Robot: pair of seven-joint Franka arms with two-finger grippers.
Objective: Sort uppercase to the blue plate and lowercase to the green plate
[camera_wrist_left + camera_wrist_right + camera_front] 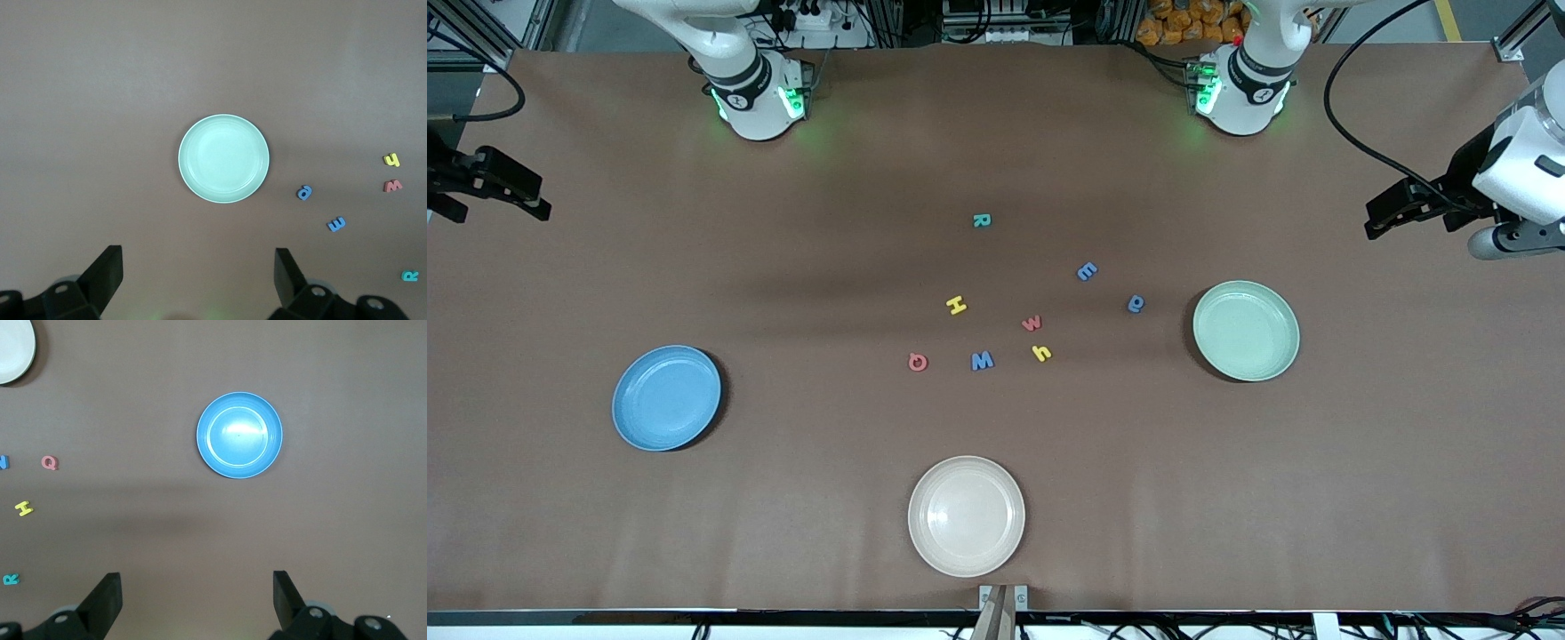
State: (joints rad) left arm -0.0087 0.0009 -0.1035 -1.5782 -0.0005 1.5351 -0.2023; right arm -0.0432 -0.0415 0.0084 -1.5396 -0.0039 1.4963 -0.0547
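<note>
- Cream plate (966, 516) sits nearest the front camera, empty; decoy, same shape as the 2 targets, so a drop there is a mis-sort.
- Blue plate (666, 397) toward the right arm's end, green plate (1246, 330) toward the left arm's end, both empty; nothing sorted yet.
- All 8 letters lie loose mid-table between those plates: R (981, 220) nearest the bases, then m (1087, 271), a-like letter (1136, 304), H (957, 306), w (1032, 323), h (1041, 353), W (982, 360), Q (918, 362).
- Right gripper (197, 600) hangs high over the blue plate, jaws wide open, holding nothing. Left gripper (199, 277) likewise over the green plate, wide open, empty.
- Risks: W/w and H/h pairs lie close and differ mainly in size or shape, so easy to swap; w, h and W are near enough that wide jaws may nudge a neighbour.
- Letters look like thin, flat, light foam: little edge to pinch, likely to slide or tip on the matte brown table (1316, 498).
- Plates look smooth and rigid with shallow raised rims; a dropped letter could bounce out.
</note>
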